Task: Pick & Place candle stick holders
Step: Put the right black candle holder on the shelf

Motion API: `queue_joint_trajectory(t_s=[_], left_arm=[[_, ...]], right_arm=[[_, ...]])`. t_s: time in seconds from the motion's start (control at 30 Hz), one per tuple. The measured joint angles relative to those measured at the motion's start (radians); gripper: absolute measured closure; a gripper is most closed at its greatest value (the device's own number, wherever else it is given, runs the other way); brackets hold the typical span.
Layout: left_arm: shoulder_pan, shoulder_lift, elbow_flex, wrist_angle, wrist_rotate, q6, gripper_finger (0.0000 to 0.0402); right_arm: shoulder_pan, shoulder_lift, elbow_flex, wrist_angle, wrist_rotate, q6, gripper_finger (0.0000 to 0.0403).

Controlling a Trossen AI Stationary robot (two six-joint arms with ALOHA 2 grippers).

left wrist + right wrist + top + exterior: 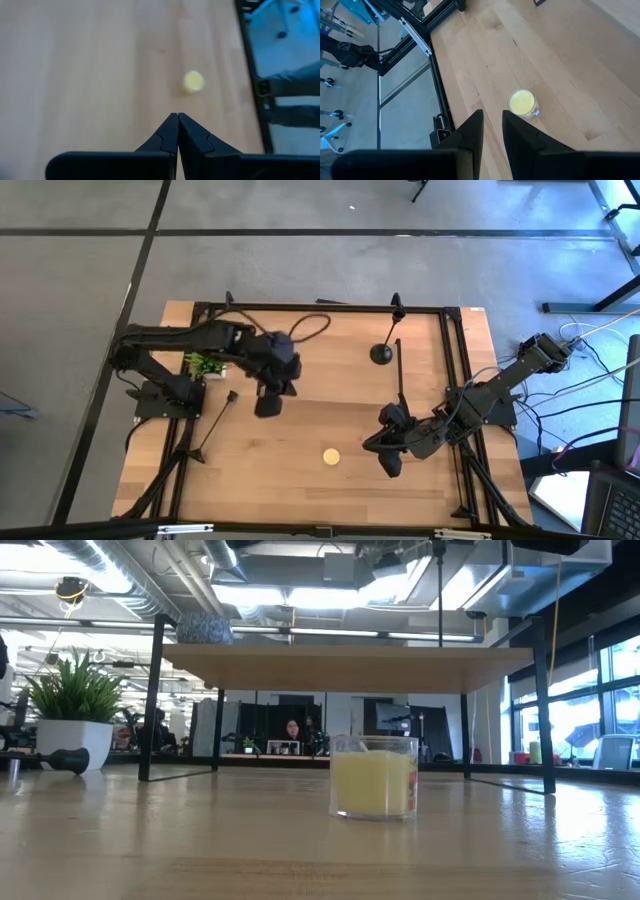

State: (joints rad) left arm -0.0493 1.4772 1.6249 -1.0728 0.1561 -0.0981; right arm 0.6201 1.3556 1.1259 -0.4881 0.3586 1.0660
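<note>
One black candle stick holder point(216, 424) lies flat on the table at the left. A second one point(382, 354) stands on its round base toward the far edge. A thin black bar of the shelf's leg frame runs from my right gripper point(386, 452) toward the far edge, its near end hidden by that gripper. My left gripper point(268, 402) hangs above the table left of the middle. In its wrist view the left gripper point(177, 117) is shut with nothing in it. The right gripper point(492, 117) shows a narrow gap with only table behind it. In the high view the gripper's own body hides where the bar ends. The right wrist view shows nothing between the fingers.
A yellow candle in a glass point(330, 456) point(375, 775) stands on the table ahead of the right gripper. A potted plant point(205, 365) sits under the left arm. A wooden shelf on black legs point(340, 668) fills the low view. Black rails point(457, 410) run along the table's sides.
</note>
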Motion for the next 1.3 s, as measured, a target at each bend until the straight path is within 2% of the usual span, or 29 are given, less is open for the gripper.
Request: queue_joint_trajectory(t_s=[0.47, 0.73, 0.8, 0.93, 1.1, 1.3], left_arm=[[-0.254, -0.006, 0.000, -0.016, -0.004, -0.237, 0.0399], [-0.357, -0.006, 0.000, -0.214, -0.073, -0.492, 0.0399], [-0.375, -0.006, -0.001, -0.266, -0.089, -0.530, 0.0400], [-0.401, -0.007, -0.059, -0.270, -0.094, -0.559, 0.0400], [-0.434, -0.010, -0.172, -0.252, -0.055, -0.581, 0.0399], [-0.469, -0.010, -0.321, -0.165, -0.016, -0.613, 0.0399]], right_arm=[[0.003, 0.000, 0.000, 0.021, -0.004, 0.000, 0.0330], [0.003, 0.000, 0.000, 0.047, -0.027, 0.000, 0.0329], [0.003, 0.000, 0.000, 0.047, -0.027, 0.000, 0.0329], [0.003, 0.000, 0.000, 0.047, -0.040, 0.009, 0.0329], [0.014, 0.000, 0.000, 0.027, -0.172, 0.171, 0.0329], [0.093, 0.000, 0.000, -0.142, -0.307, 0.587, 0.0329]])
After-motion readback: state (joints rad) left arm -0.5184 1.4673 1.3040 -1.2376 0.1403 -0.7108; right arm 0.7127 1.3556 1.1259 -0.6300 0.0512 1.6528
